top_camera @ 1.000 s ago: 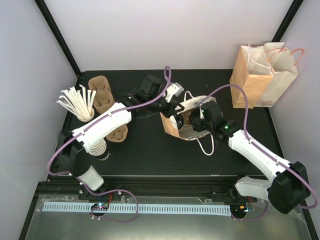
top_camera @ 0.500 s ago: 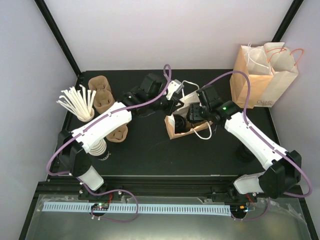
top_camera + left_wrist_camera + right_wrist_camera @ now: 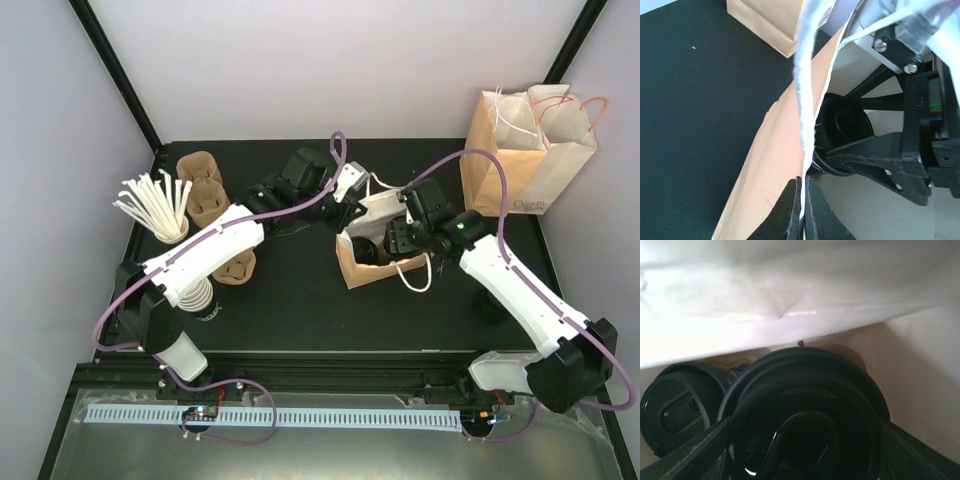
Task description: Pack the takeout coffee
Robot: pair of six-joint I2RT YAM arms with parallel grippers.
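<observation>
A tan paper bag (image 3: pixel 375 272) with white handles stands open mid-table. My left gripper (image 3: pixel 347 212) is shut on its rim, and the left wrist view shows the jaws (image 3: pixel 803 200) pinching the white edge of the bag (image 3: pixel 770 165). My right gripper (image 3: pixel 398 240) reaches inside the bag. It is shut on the takeout coffee (image 3: pixel 805 390), with a finger (image 3: pixel 695 450) on each side of the glossy black lid. That lid (image 3: pixel 845 122) also shows in the left wrist view. A second black-lidded cup (image 3: pixel 675 405) sits beside it in the bag.
Another tan bag (image 3: pixel 520 150) stands upright at the back right. Brown pulp carriers (image 3: pixel 205 190) lie at the back left, with one more (image 3: pixel 237 267) under the left arm. A cup of white sticks (image 3: pixel 160 210) stands at the left, and a stack of white cups (image 3: pixel 195 295) lies near the left arm's base.
The bag has shifted and tilted a little. The right arm shifted a little inside it with the coffee. The left gripper has kept its pinch on the rim.
</observation>
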